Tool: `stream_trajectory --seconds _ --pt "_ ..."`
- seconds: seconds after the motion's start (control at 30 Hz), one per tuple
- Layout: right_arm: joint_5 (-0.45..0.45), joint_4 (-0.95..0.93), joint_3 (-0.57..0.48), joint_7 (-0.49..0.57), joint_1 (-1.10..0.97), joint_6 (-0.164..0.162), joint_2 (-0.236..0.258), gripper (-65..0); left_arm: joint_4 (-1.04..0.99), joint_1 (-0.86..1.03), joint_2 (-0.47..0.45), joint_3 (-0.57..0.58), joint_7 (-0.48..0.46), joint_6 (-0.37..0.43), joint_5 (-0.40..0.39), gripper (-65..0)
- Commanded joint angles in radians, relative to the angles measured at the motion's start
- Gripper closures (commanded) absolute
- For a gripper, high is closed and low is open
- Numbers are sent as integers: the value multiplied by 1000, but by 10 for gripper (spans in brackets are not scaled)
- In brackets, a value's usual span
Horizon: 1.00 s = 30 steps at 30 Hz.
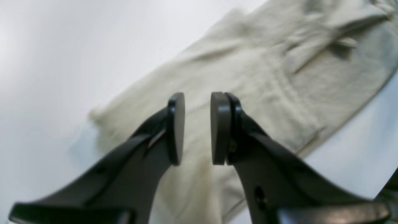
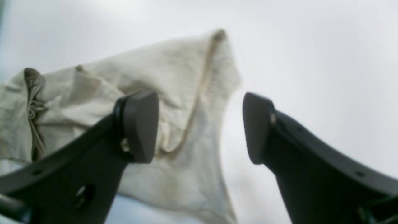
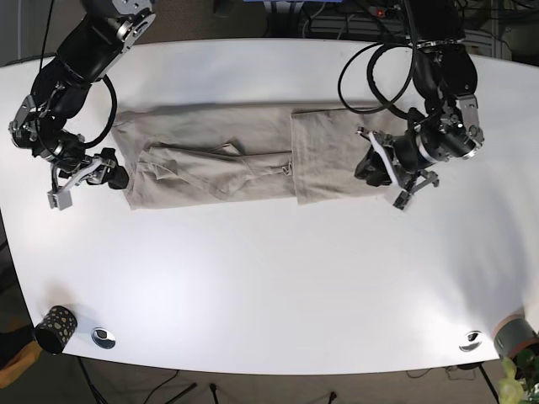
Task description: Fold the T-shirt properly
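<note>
Both arms reach in low from the table's [image 3: 269, 286] far corners, wrists bent toward the cloth. The left gripper [image 1: 197, 128] hovers over the T-shirt [image 3: 244, 156] at one end, pads a narrow gap apart, holding nothing. The right gripper [image 2: 200, 127] hangs at the other end, jaws spread wide, empty. The beige shirt lies mid-table, long axis running arm to arm, folded narrow. Any label is too blurred to read.

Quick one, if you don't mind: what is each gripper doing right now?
Left gripper: open, narrow gap, holding nothing, above the T-shirt.
Right gripper: open wide, holding nothing, at the shirt's edge.
</note>
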Motion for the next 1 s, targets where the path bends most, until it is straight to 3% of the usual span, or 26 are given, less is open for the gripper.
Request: stream_trajectory --seconds 0.0,0.13,0.37,0.63,0.87,0.97 --pt "16 -42 13 15 28 6 40 -422 21 11 -5 -25 -21 -3 -44 -122" --pt "16 -151 20 48 33 6 79 -517 -10 38 -10 -88 -21 -3 -61 -122" --pt "16 -194 13 61 8 6 66 -485 -179 18 -39 -120 -29 -3 -61 -122" --pt "24 -137 -86 55 -23 6 -36 -482 -206 6 -59 -116 -27 -3 -60 -122" --pt "15 -31 -99 48 -52 6 -131 -480 -208 6 -59 -114 -26 -3 -57 -122" --pt "13 -22 -99 51 -52 6 -145 -420 -209 6 -59 -114 -26 -3 -57 -122"
